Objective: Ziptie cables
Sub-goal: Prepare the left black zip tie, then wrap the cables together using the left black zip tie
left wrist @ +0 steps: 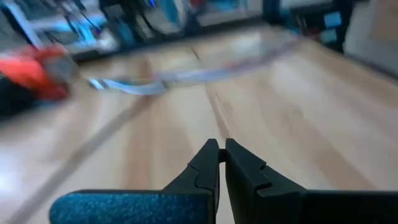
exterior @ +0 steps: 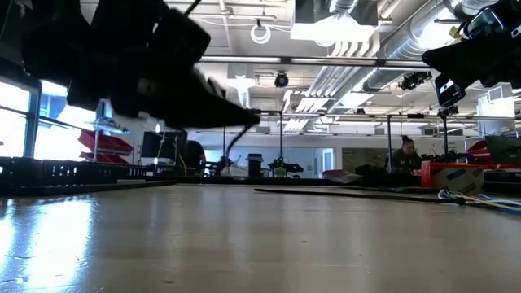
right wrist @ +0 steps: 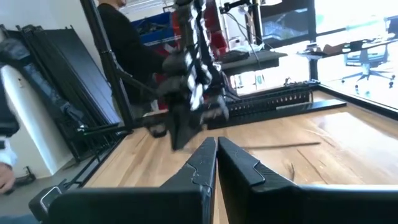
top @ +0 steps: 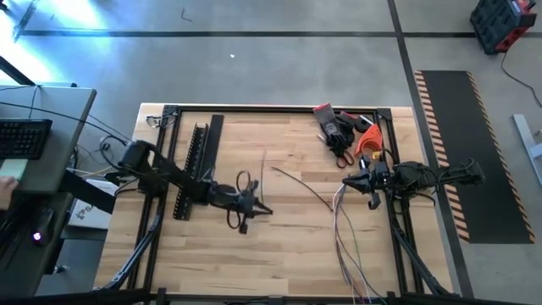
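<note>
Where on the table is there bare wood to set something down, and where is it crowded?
Bare wood: the front middle of the table, between the left gripper and the cables, and the back middle between the slotted rail and the gloves and orange tool. The right side is crowded: right gripper, cables, gloves. Both grippers are shut, holding nothing.
</note>
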### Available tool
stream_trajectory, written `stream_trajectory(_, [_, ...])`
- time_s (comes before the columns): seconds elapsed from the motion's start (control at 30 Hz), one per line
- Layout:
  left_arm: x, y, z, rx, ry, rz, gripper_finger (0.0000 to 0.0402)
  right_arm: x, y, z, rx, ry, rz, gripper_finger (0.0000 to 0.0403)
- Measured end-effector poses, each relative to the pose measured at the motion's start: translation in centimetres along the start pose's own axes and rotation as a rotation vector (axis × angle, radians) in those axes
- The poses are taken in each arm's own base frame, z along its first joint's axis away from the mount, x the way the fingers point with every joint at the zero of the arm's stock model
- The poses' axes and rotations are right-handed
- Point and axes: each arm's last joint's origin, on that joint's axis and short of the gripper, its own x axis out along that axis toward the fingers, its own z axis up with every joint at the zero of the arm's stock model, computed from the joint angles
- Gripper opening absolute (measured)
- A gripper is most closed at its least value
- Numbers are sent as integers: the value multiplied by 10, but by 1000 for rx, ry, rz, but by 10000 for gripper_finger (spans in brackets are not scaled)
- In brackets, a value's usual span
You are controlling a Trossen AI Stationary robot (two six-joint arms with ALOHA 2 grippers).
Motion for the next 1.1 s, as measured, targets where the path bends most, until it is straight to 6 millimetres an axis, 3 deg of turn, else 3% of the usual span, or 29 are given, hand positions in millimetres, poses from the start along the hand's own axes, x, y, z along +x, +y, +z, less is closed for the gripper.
stream_trajectory(0.33, [6,-14,-14,-71,45,-47,18,0,0,0,10,-2,-8,0])
stream_trajectory(0.53, [6,-19,-13,-105,38,-166,92,0,0,0,12,-3,-9,0])
stream_trajectory(0.73, [4,-22,-12,-213,53,-264,174,0,0,0,192,5,10,0])
stream_trajectory(0.87, [2,-15,-3,-243,15,-196,194,0,0,0,235,1,6,0])
stream_trajectory(1.1, [-2,-2,6,-187,16,4,185,1,-4,1,392,-48,-123,0])
